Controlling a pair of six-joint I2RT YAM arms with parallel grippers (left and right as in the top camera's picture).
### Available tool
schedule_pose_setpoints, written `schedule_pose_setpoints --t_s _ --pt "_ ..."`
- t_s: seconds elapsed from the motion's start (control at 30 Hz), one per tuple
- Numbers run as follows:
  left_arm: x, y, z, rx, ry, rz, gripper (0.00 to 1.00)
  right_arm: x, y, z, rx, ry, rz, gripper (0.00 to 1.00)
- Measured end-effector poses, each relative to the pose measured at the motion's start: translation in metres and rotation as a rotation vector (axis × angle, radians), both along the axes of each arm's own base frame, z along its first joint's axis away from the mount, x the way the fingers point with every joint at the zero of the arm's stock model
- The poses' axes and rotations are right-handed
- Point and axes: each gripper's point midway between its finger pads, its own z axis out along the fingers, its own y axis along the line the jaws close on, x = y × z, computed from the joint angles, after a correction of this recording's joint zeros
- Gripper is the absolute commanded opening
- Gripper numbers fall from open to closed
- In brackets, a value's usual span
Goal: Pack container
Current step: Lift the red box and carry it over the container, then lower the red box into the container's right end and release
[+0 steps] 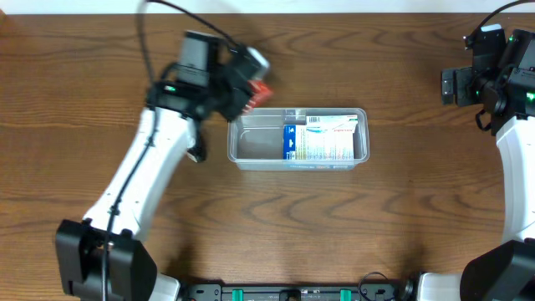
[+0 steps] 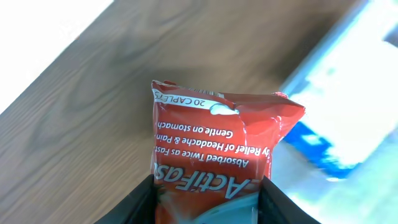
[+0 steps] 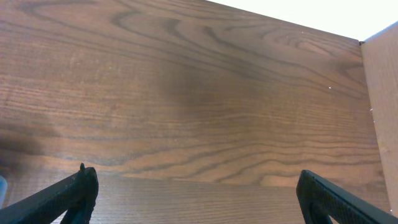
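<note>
Red packet (image 2: 217,149) of caplets sits closest to the left wrist lens, pinched at its lower end between the two dark fingers (image 2: 134,208) of the left gripper (image 2: 210,202). The jaws are drawn partway in and clamp the packet from both sides. Its crimped top edge points away from the wrist, free and undamaged.

Container (image 1: 235,138): clear plastic tub, upright on the table (image 1: 376,226) near the centre, long side running left to right. A blue and white box (image 1: 322,138) lies flat inside and fills the middle and right portion. The left portion is bare.

Position of load: from overhead the packet hangs just beyond the tub's upper left corner, above the table and not yet over the opening. Judgement: it is held by one end so the free end can enter first, and the bare left portion is the likely destination.

Right gripper (image 3: 196,193): parked at the far right edge, well apart from the tub. Its jaws stand spread wide with only bare wood between them; it holds and touches nothing. Judgement: it is kept clear of the left arm's work.
</note>
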Motion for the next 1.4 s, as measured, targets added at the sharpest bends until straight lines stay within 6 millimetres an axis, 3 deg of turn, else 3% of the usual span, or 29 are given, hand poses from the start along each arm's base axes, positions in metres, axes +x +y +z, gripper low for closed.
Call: schedule_pose_setpoints --t_s 0.23,0.47,0.6,0.87,1.1,1.4 --pt "-0.050 -0.081 -0.004 0.008 0.023 -0.216 0.43 0.000 0.000 0.000 0.000 0.000 0.000 0.99" --pt "-0.081 -0.120 -0.005 0.015 0.021 -0.338 0.43 0.000 0.000 0.000 0.000 0.000 0.000 0.99" --pt "-0.092 -0.135 -0.016 0.034 0.037 -0.391 0.43 0.000 0.000 0.000 0.000 0.000 0.000 0.99" --pt "-0.109 -0.159 -0.067 0.119 0.101 -0.518 0.43 0.000 0.000 0.000 0.000 0.000 0.000 0.99" --pt "-0.104 -0.179 -0.064 0.107 0.008 -0.587 0.43 0.000 0.000 0.000 0.000 0.000 0.000 0.99" --pt "-0.095 -0.186 -0.061 0.104 -0.053 -0.610 0.43 0.000 0.000 0.000 0.000 0.000 0.000 0.99"
